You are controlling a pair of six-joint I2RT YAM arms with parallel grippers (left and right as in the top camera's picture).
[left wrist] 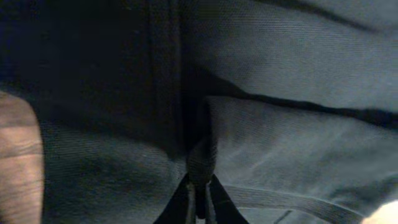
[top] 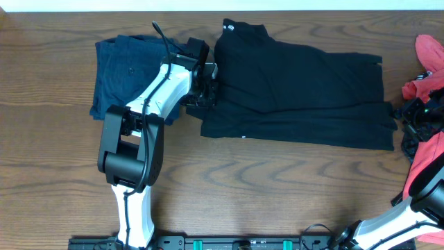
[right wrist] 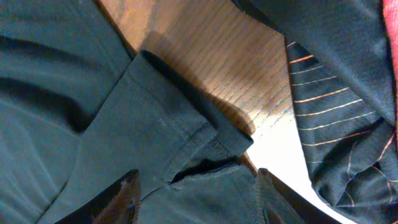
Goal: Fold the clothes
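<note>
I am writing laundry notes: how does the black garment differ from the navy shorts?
The black garment is far longer and wider than the navy shorts. The black garment shows a small white round logo; the navy shorts show none. The left hand pinches the black garment, not the navy shorts. Both lie on the wooden table.

The long black fabric garment (top: 298, 90) lies across the upper centre of the brown wooden table (top: 277, 187). The folded navy-blue fabric shorts (top: 128, 69) lie just beside it at upper left. The crumpled coral-red fabric pieces (top: 430, 52) sit at the right edge, possibly touching its end.
</note>
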